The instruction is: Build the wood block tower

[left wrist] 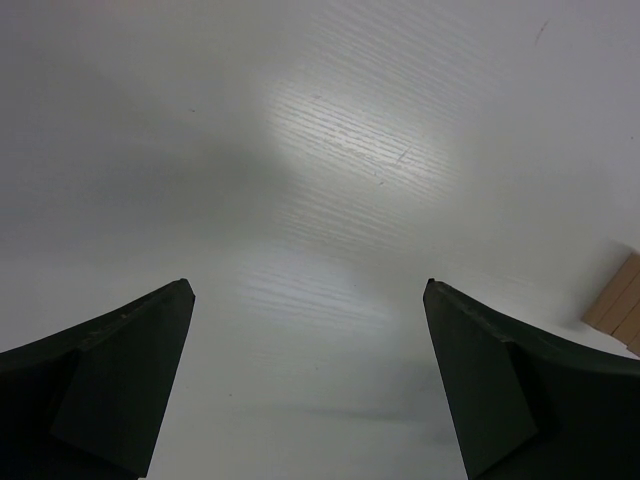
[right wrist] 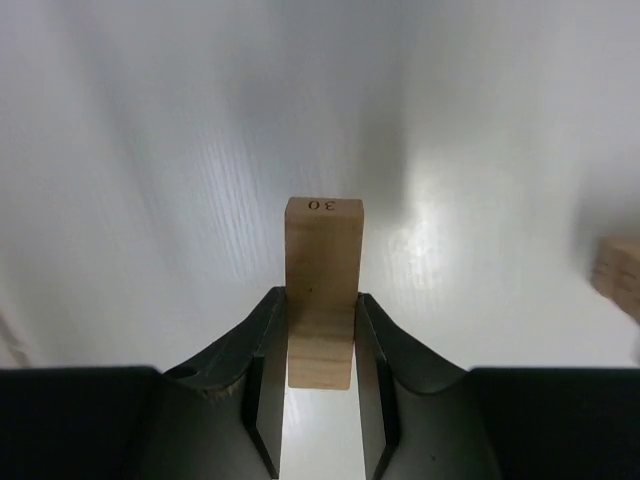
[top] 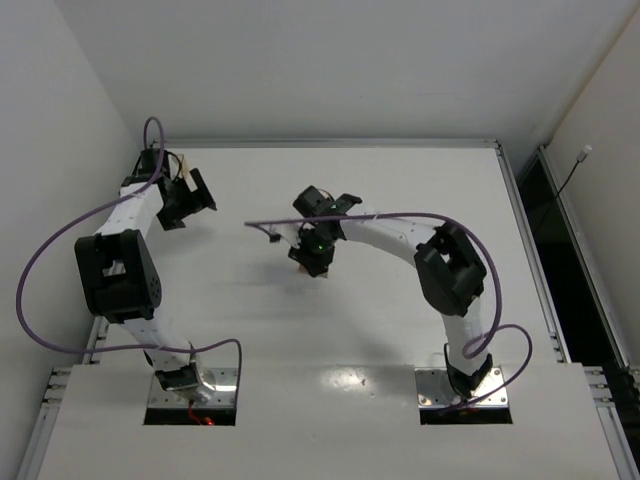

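My right gripper (right wrist: 320,300) is shut on a light-tan wood block (right wrist: 323,270); its fingers press both long sides and the end marked "30" points away from the camera. From above, that gripper (top: 312,262) hangs over the middle of the table with the block (top: 298,263) showing at its tip. My left gripper (left wrist: 308,290) is open with only bare table between its fingers. It sits at the far left (top: 193,196). More tan wood blocks, stacked in layers, show at the frame edge (left wrist: 620,305) (right wrist: 620,272) and beside the left gripper (top: 183,166).
The white table (top: 400,180) has a raised metal rim along its back and right sides. A wall stands close on the left. Purple cables loop off both arms, one (top: 40,260) hanging left of the left arm.
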Robot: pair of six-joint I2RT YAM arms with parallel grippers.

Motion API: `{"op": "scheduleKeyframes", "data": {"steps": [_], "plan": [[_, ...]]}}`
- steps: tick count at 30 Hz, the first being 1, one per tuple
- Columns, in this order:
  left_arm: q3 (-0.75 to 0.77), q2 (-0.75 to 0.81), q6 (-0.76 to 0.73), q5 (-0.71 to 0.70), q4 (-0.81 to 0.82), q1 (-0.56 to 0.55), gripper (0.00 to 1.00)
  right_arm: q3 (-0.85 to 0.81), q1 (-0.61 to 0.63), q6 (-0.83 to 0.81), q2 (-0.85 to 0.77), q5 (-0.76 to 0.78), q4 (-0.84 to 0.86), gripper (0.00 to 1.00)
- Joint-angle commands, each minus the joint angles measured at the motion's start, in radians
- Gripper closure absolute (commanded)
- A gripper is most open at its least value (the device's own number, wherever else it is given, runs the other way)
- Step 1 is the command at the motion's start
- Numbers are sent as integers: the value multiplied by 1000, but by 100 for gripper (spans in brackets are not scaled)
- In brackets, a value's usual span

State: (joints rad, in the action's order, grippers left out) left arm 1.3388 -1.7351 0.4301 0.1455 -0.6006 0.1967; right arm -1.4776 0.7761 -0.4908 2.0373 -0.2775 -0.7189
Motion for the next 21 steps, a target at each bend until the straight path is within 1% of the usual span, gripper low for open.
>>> {"op": "scheduleKeyframes", "data": {"steps": [1,2,3,4,5,6,7,8,9,10,11,13,14,21], "plan": [[16,40,7,-29,13,7,0,-255,12,441,-108,-5,-37,100],[16,40,7,-29,13,7,0,-382,12,548,-67,50,-69,100],[7,51,7,-29,13,7,0,-432,2,639,-46,126,-132,100],[7,51,16,-29,13,7,0,-463,-14,764,-46,147,-142,100],[7,51,16,-29,13,7,0,-492,-14,822,-46,178,-142,100],[-3,60,16,-29,13,7,0,-509,-37,872,-34,245,-158,100],[-3,60,16,-20,22,7,0,-535,-37,967,-20,277,-178,100],[-3,60,16,-20,22,7,0,-599,-55,1016,-2,331,-206,100],[-3,69,16,-20,22,7,0,-633,-69,1069,21,345,-240,100],[-3,69,16,-20,22,7,0,-668,-113,1122,73,345,-305,100],[-3,69,16,-20,22,7,0,-687,-126,1194,73,406,-306,100],[-3,69,16,-20,22,7,0,-687,-138,1204,93,480,-304,100],[-3,60,16,-9,22,7,0,-687,-149,1225,119,471,-304,100],[7,42,16,0,22,7,0,-746,-196,1226,219,449,-277,100]]}}
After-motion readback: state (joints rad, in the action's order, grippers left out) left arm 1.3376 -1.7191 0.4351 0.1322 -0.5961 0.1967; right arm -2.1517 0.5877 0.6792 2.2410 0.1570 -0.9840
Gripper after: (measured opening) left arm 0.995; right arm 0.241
